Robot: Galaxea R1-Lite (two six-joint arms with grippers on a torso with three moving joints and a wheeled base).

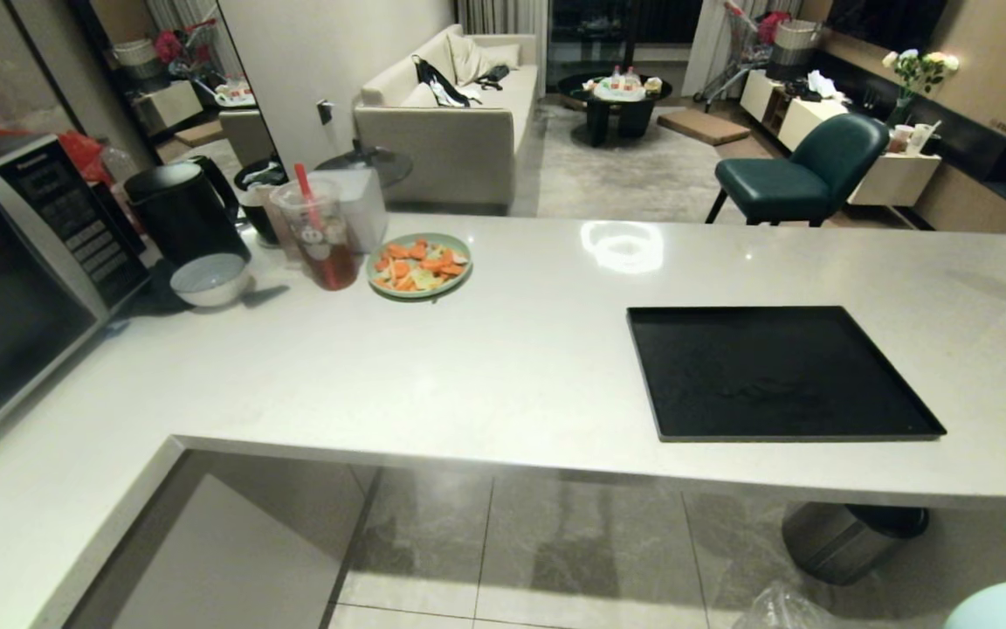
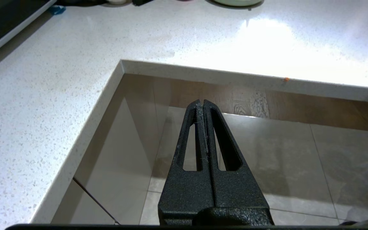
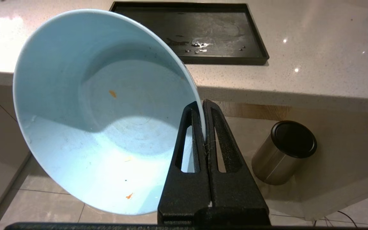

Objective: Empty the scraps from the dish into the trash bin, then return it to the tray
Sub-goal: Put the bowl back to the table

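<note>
Right gripper (image 3: 202, 105): it is pinching the rim of the dish (image 3: 101, 111), both jaws pressed together on the thin edge, out over the floor in front of the counter (image 1: 503, 367).
Dish: it is tilting on its side in the grip, and only a few tiny orange flecks are clinging inside, so by my reading the emptying is done and the return to the tray (image 1: 774, 371) is the step in hand.
Tray: it is lying flat on the counter, bare but for a few small specks, well apart from the green plate (image 1: 419, 265) of orange slices.
Doing it well: I would be levelling the dish before lifting it over the counter edge, then lowering it onto the middle of the tray and letting go only once its base is resting flat.
Left gripper (image 2: 202, 103): its jaws are together on nothing, idling over the floor by the counter's inner corner.
Hard to make out: the head view is catching only a pale blue sliver of the dish at its lower corner, with crinkly clear plastic (image 1: 778, 607) beside it; the lined trash bin itself is cut off.
Other bin: a black-lidded steel bin (image 3: 283, 153) is standing under the counter.
</note>
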